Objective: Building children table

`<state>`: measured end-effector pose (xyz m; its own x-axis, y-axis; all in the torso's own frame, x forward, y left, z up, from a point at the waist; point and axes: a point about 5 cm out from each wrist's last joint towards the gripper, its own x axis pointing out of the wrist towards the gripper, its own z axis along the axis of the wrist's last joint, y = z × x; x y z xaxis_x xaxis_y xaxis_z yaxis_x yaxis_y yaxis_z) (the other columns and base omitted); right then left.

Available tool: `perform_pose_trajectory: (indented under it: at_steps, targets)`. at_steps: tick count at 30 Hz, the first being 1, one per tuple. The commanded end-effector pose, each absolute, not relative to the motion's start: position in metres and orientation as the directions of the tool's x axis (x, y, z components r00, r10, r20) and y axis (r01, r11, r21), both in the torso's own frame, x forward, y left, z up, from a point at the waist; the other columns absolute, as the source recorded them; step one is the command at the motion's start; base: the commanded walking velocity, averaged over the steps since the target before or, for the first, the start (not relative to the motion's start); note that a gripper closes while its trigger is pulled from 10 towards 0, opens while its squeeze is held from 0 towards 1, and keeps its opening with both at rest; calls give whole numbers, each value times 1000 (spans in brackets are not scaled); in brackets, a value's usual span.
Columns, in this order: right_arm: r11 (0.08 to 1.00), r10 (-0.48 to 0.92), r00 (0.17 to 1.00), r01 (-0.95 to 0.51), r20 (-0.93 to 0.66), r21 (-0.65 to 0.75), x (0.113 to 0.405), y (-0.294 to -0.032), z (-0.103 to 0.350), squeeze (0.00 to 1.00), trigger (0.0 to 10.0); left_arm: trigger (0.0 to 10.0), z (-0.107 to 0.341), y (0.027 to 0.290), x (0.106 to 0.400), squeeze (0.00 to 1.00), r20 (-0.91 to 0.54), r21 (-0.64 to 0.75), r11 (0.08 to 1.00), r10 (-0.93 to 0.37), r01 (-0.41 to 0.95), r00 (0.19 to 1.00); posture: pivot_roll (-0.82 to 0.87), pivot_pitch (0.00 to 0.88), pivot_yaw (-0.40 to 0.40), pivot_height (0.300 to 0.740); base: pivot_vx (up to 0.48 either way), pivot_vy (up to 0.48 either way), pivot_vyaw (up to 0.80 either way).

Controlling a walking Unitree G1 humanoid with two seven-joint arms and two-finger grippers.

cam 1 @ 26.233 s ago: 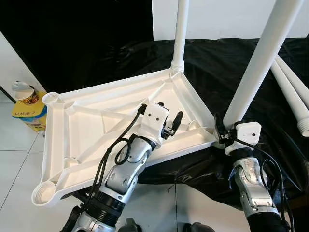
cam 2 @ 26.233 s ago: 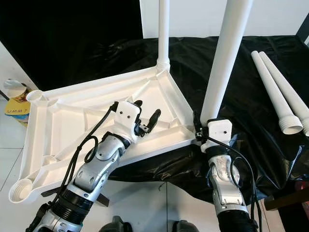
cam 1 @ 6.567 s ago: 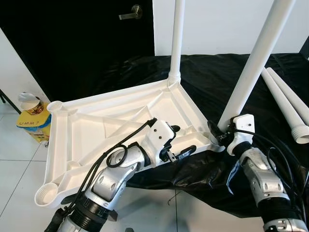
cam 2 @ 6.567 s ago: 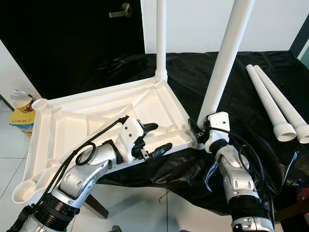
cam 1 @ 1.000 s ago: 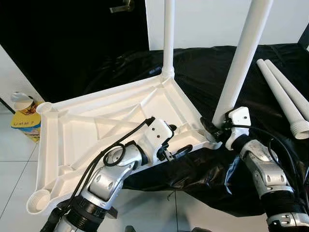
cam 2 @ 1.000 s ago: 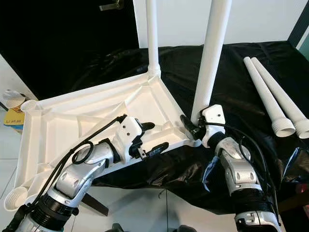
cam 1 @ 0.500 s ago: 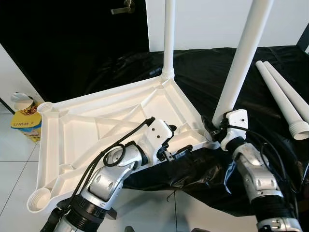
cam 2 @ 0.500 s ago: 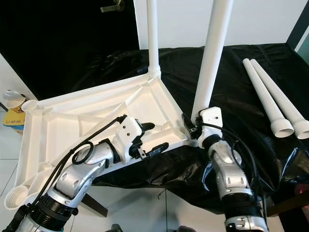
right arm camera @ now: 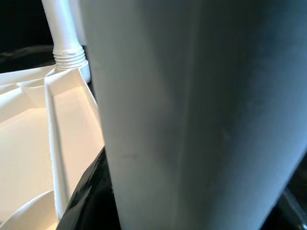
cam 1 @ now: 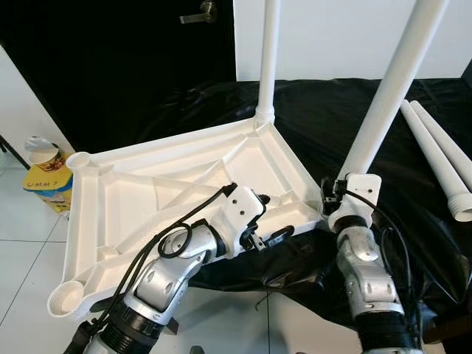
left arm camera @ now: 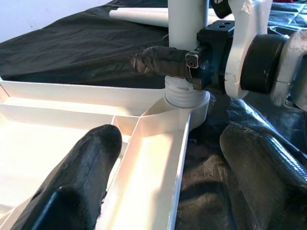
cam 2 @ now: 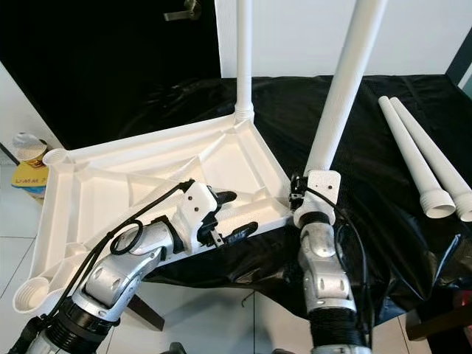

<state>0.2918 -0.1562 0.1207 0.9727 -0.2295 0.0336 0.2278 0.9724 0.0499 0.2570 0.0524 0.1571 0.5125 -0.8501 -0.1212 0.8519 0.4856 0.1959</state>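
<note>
From your head camera, the upturned white tabletop point(cam 1: 184, 184) lies on a black sheet point(cam 1: 413, 133), two legs screwed upright into its far and near right corners. Your left gripper point(cam 1: 269, 221) straddles the tabletop's near rim, fingers spread, one inside and one outside. Your right gripper point(cam 2: 295, 193) is pinched around the base of the near leg point(cam 2: 339, 96). Two loose legs point(cam 2: 417, 158) lie on the sheet to the right.

In your left wrist view, both spread fingers point(left arm camera: 81, 177) flank the rim, the leg's threaded base point(left arm camera: 184, 96) just ahead.

Your right wrist view shows the near leg up close, the far leg point(right arm camera: 60, 28) behind.
</note>
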Motion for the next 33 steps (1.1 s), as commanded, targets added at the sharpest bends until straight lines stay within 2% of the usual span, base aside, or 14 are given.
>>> perform_pose_trajectory:
  at_steps: [1, 16, 17, 18, 19, 29, 30, 33]
  targets:
    - [969, -232, 969, 238, -85, 61, 285, -153, 98, 0, 10000, 10000, 156, 50, 253, 0, -133, 197, 444, -871, 874, 473, 2, 21, 20, 740, 0, 0, 0]
    - [972, -216, 976, 218, -29, 87, 282, -147, 112, 0, 10000, 10000, 156, 49, 252, 0, -135, 198, 434, -876, 879, 463, -8, 28, 24, 740, 0, 0, 0]
    - [978, -196, 981, 195, 7, 76, 280, -151, 117, 698, 10000, 10000, 156, 50, 252, 0, -136, 196, 439, -873, 877, 468, -6, 35, 18, 740, 0, 0, 0]
    - [978, -196, 981, 195, 7, 76, 280, -151, 117, 698, 10000, 10000, 156, 50, 252, 0, -136, 196, 439, -873, 877, 468, -6, 35, 18, 740, 0, 0, 0]
    - [983, -174, 984, 172, 31, 66, 278, -154, 120, 1000, 10000, 10000, 155, 51, 252, 0, -136, 195, 446, -870, 874, 474, -5, 37, 17, 740, 0, 0, 0]
    - [992, -121, 989, 116, 85, 56, 275, -167, 127, 1000, 10000, 10000, 155, 52, 251, 0, -134, 191, 458, -864, 868, 486, 2, 48, 13, 740, 0, 0, 0]
    - [995, -84, 992, 79, 90, 52, 274, -171, 127, 0, 10000, 10000, 155, 53, 251, 0, -133, 190, 464, -861, 865, 491, 3, 50, 13, 740, 0, 0, 0]
    - [999, 17, 995, -20, 95, 33, 272, -177, 128, 0, 10000, 10000, 155, 55, 251, 0, -133, 189, 471, -857, 861, 498, 3, 53, 14, 740, 0, 0, 0]
